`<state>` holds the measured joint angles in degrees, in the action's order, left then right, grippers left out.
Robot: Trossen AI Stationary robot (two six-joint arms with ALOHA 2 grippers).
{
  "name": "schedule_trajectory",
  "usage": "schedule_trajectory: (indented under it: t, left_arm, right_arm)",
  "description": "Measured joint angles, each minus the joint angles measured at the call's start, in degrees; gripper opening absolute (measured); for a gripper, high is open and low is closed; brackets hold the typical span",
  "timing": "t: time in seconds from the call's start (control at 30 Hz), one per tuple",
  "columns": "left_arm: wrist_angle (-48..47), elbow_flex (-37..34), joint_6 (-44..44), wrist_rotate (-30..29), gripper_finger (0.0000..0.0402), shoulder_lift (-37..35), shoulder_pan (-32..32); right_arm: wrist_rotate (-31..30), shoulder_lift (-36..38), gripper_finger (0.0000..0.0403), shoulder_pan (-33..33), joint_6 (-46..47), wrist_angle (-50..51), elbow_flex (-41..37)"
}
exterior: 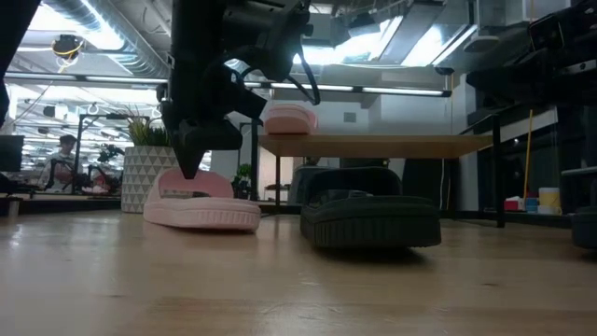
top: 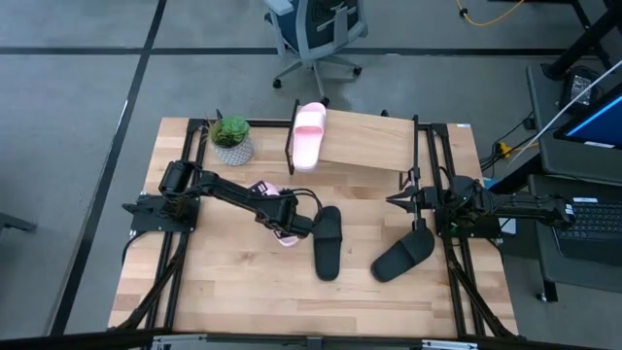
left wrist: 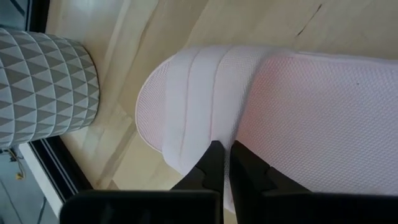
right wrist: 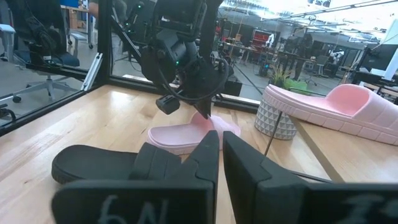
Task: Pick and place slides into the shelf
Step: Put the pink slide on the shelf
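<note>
One pink slide (top: 309,134) lies on the shelf's wooden top (top: 374,146) at the far side of the table. The other pink slide (exterior: 201,205) lies on the table under my left gripper (top: 288,222), which points down and is shut on it. One black slide (top: 328,241) lies just right of it, sole down. The other black slide (top: 403,255) lies farther right. My right gripper (top: 406,200) is shut and empty at the table's right side, above and behind that slide. My left gripper comes from above, pointing down, with its fingers (left wrist: 214,165) nearly together on the pink slide at the edge of its ribbed strap (left wrist: 205,124). The fingers hide the contact itself. The slide lies flat with its sole (exterior: 201,219) on the table.
A plant in a patterned grey-and-white pot (top: 233,148) stands at the far left, next to the shelf. The shelf's black frame (top: 290,146) rises between them. Bare tabletop lies along the near edge (top: 292,301). An office chair (top: 316,34) stands beyond the table.
</note>
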<state>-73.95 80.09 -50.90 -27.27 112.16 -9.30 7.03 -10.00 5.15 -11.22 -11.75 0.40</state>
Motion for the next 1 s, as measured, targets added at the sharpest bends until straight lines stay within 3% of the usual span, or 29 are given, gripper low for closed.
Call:
schedule_trajectory:
  t: [0.23, 0.7, 1.0]
  left_arm:
    - [-1.01, 2.3, 1.91, -0.99, 0.0002, 0.08, -0.4]
    - [-14.97, 17.91, 4.11, -9.85, 0.0001, 0.08, -5.79]
    - [-16.09, 25.01, 6.56, -12.66, 0.0, 0.08, -8.94]
  right_arm:
    - [0.0, 0.0, 0.0026, -0.01, -0.03, -0.01, -0.02]
    - [-0.01, 0.0, 0.0026, -0.01, -1.47, -0.55, -0.01]
    - [-0.02, 0.0, 0.0026, -0.01, -1.53, -0.96, -0.02]
